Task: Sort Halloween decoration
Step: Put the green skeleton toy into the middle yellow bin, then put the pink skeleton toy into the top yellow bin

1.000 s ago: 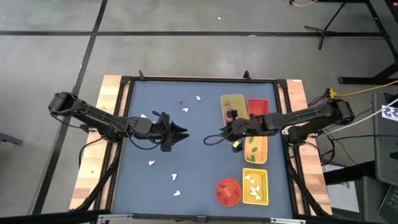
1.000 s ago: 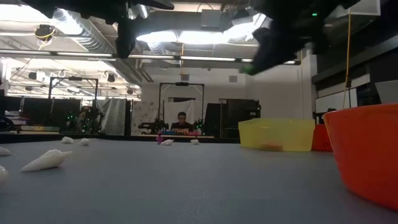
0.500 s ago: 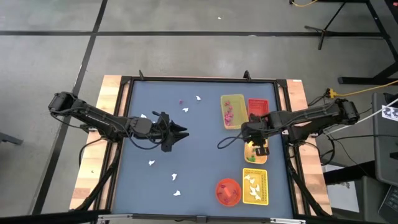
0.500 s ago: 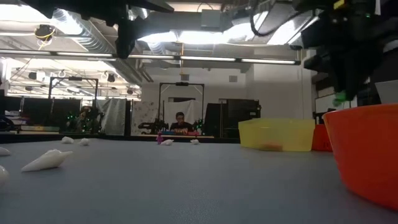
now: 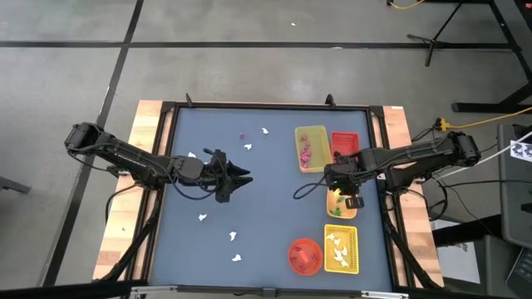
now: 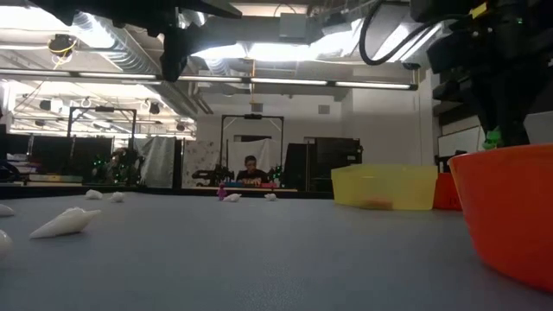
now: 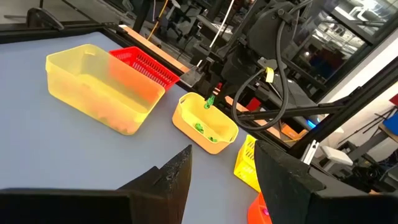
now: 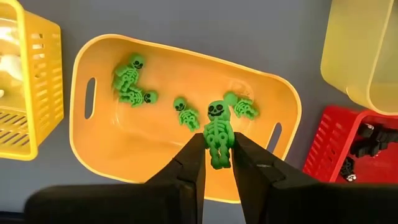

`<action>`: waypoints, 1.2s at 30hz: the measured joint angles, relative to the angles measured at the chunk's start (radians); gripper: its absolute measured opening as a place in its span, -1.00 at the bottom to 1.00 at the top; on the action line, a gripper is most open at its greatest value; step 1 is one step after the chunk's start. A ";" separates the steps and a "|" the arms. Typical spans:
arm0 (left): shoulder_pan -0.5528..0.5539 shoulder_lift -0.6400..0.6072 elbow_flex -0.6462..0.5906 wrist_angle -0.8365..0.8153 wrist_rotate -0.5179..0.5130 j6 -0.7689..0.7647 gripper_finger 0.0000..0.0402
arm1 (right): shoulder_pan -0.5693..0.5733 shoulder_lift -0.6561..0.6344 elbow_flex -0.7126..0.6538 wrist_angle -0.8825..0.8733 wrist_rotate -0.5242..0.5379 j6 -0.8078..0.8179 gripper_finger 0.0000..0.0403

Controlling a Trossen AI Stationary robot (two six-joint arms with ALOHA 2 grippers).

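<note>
My right gripper (image 8: 219, 163) points down over the orange tray (image 8: 106, 146) and is shut on a green skeleton (image 8: 217, 134); the high view shows it at the table's right (image 5: 342, 196). Several more green skeletons (image 8: 130, 84) lie on the tray's floor. White ghosts (image 5: 248, 147) (image 5: 202, 218) and a pink piece (image 5: 243, 137) lie loose on the blue table. My left gripper (image 5: 241, 176) hovers open above the table's middle left, nothing between its fingers (image 7: 174, 180). My right gripper pinches the green skeleton's lower body (image 8: 219, 155) between its two fingers. The fingers come from above, pointing down. The skull end (image 8: 216, 111) sticks out past the fingertips, and the figure hangs clear above the orange tray.
A yellow tub (image 5: 310, 148) with pink pieces and a red basket (image 5: 344, 143) stand beyond the orange tray. A yellow basket (image 5: 341, 249) with white ghosts and a red-orange bowl (image 5: 304, 255) stand nearer. A raised frame (image 5: 266, 105) rims the table.
My right gripper has carried the green skeleton toward the table's right edge, from over the bare table to above the orange tray, and has tipped from a slant to pointing straight down. It has stayed shut on the figure.
</note>
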 joint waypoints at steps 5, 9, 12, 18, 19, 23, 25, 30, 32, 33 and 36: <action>0.000 0.000 0.000 0.000 0.000 0.000 -0.21 | 0.000 0.000 0.000 -0.002 0.000 0.000 -0.61; 0.000 0.000 0.000 0.000 0.000 0.000 -0.21 | 0.000 0.000 0.000 -0.002 0.000 0.000 -0.43; 0.000 0.000 0.000 0.000 0.000 0.000 -0.21 | 0.000 0.000 0.000 -0.002 0.000 0.000 -0.27; 0.000 0.000 0.000 0.000 0.000 0.000 -0.21 | 0.000 0.000 0.000 -0.002 0.000 0.000 -0.01; 0.000 0.000 0.000 0.000 0.000 0.000 -0.21 | 0.000 0.000 0.000 -0.002 0.000 0.000 0.02; 0.000 0.000 0.000 0.000 0.001 0.000 -0.21 | 0.000 0.000 0.000 -0.002 0.000 0.000 0.09; 0.000 0.000 0.000 0.000 0.001 0.000 -0.21 | 0.000 0.000 0.000 -0.002 0.001 0.000 0.10; 0.000 0.000 0.000 0.000 0.001 0.000 -0.21 | 0.000 0.000 0.000 -0.002 0.001 0.000 0.10; 0.000 0.000 0.000 0.000 0.001 0.000 -0.21 | 0.000 0.000 0.000 -0.002 0.001 0.000 0.10; 0.000 0.000 0.000 0.000 0.001 0.000 -0.21 | 0.000 0.000 0.000 -0.002 0.001 0.000 0.10; 0.000 0.000 0.000 0.000 0.001 0.000 -0.21 | 0.000 0.000 0.000 -0.002 0.001 0.000 0.10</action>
